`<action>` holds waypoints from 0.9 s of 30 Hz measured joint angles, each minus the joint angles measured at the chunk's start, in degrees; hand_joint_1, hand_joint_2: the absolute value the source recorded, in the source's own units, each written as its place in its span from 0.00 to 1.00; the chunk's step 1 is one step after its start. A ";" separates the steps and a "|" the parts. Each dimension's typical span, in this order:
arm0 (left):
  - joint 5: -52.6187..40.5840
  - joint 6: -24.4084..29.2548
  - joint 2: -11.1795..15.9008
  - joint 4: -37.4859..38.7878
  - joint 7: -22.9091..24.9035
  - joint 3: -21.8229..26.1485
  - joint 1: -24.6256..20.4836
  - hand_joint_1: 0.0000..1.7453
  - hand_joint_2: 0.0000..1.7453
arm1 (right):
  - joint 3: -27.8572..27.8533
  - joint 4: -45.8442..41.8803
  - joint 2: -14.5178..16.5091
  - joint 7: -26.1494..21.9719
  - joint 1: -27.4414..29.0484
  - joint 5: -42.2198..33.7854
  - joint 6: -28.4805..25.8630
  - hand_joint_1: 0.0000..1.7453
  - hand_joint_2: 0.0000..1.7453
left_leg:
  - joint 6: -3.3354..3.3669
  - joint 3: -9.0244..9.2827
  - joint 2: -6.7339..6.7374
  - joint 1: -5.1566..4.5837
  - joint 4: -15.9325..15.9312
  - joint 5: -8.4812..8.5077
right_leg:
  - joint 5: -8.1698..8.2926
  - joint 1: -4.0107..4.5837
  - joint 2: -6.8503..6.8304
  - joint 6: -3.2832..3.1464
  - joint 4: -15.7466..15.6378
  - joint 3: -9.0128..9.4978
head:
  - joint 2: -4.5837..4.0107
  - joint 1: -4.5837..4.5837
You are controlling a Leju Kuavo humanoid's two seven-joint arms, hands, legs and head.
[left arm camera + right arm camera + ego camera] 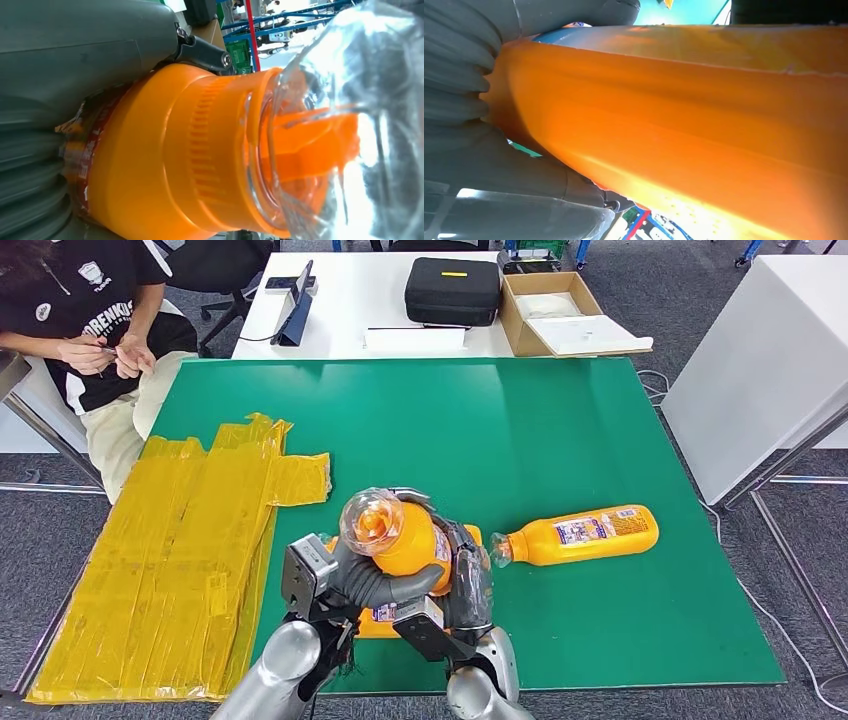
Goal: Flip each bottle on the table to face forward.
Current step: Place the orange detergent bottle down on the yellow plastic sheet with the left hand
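- A person (90, 335) sits at the far left corner of the green table (560, 430), hands together, well apart from the work.
- Yellow tape sheeting (180, 560) covers the table's left side.
- The left hand (345, 585) grasps the held bottle (400, 540) from its left side, fingers clenched on the orange body just below the shoulder.
- That bottle is lifted off the table near the front edge, its clear domed cap (371, 521) pointing up toward the camera; the body is bright orange with a printed label.
- The right hand (465, 585) clamps the same bottle from the other side.
- It looks full, so fairly heavy; the smooth plastic is likely slippery, and the body is the safest hold.
- A second bottle (578, 536) lies on its side just right of the hands, cap toward them, label up.
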 joint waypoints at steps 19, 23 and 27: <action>2.41 -0.31 -0.04 -1.42 -0.33 1.01 0.14 1.00 1.00 | -0.19 -2.58 0.12 -0.06 0.20 -0.34 0.70 0.00 1.00 | 0.00 0.00 0.00 0.00 0.00 0.00 | 0.00 0.00 0.00 0.00 0.00 0.00 | 0.01 0.00; 3.28 -0.02 0.06 -1.83 -0.97 1.51 0.99 1.00 1.00 | -0.01 -6.01 0.00 -0.30 1.52 -0.97 2.42 0.00 1.00 | 0.00 -0.01 0.00 0.00 0.00 0.00 | 0.00 0.00 0.00 0.00 0.00 -0.02 | 0.00 0.00; 2.37 0.92 0.49 -3.67 -2.56 3.35 2.72 1.00 1.00 | 0.09 -13.64 -1.11 -0.21 5.31 -2.02 5.61 0.00 1.00 | -0.02 -0.04 0.00 0.00 0.00 -0.02 | -0.02 0.00 0.00 -0.02 0.00 -0.04 | 0.01 -0.01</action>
